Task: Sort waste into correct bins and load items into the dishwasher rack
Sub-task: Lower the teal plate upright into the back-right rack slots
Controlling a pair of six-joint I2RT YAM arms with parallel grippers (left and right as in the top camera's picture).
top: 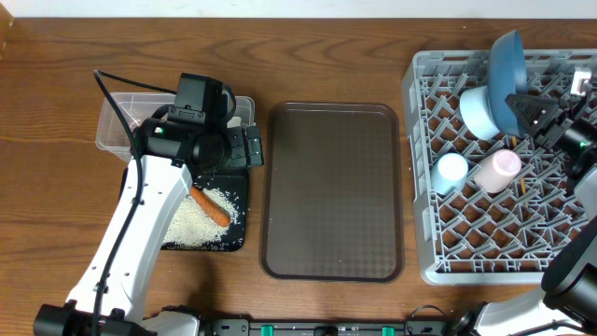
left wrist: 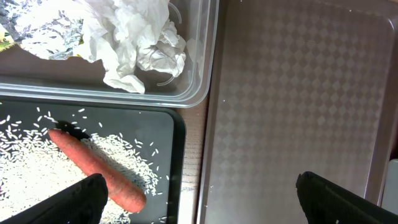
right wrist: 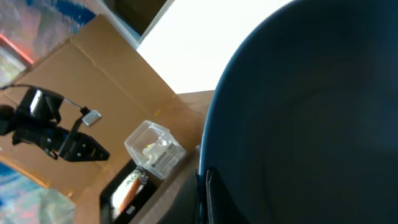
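Note:
My left gripper (top: 250, 151) (left wrist: 199, 202) is open and empty, hovering over the gap between the black tray (top: 235, 187) (left wrist: 163, 134) and the brown serving tray. The black tray holds the orange carrot (top: 211, 207) (left wrist: 93, 167) and loose rice (top: 191, 226) (left wrist: 25, 171). The clear tub (top: 110, 131) (left wrist: 189, 93) holds crumpled white paper (left wrist: 134, 43) and the wrapper (left wrist: 37, 31). My right gripper (top: 524, 105) (right wrist: 204, 193) is shut on the rim of the blue plate (top: 508, 65) (right wrist: 311, 112), held on edge over the grey rack (top: 424, 243).
The brown serving tray (top: 334, 191) (left wrist: 292, 93) lies between the bins and the rack. In the rack are a white bowl (top: 478, 114), a light blue cup (top: 452, 170) and a pale pink cup (top: 496, 171). I cannot make out the chopsticks.

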